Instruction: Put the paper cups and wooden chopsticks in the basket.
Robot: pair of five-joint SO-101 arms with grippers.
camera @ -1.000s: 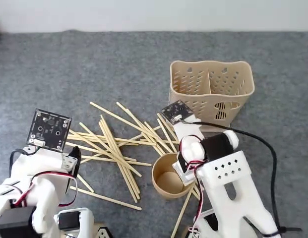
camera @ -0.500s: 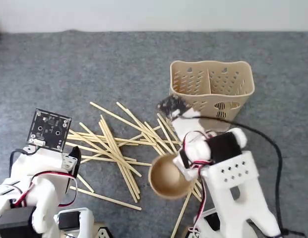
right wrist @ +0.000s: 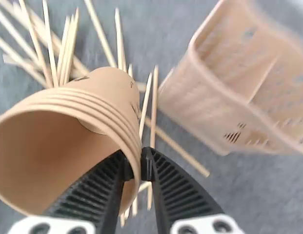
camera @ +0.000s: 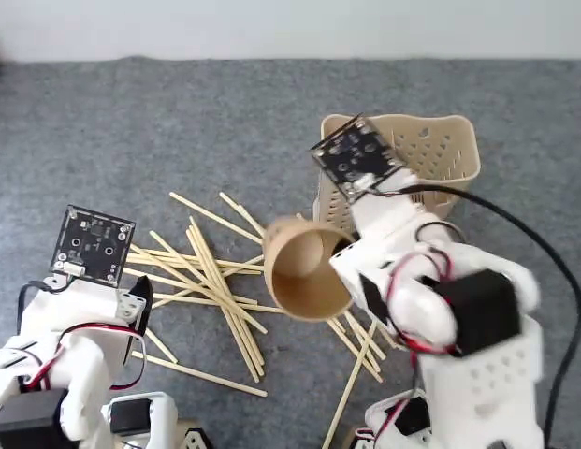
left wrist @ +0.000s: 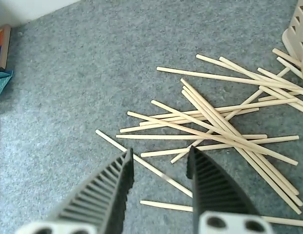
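Pinching just the rim of the tilted cups, the right jaws, squeezed close, may let the stack slip apart or twist free onto the chopsticks beneath before it clears the wall of the basket just beyond; left jaws hang spread, empty.

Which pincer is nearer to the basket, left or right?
Right. The right pincer, holding the paper cups, is close beside the basket; the left pincer hangs over the chopsticks, farther away.

paper cups brown | chopsticks pale wood | basket beige, perforated | table grey
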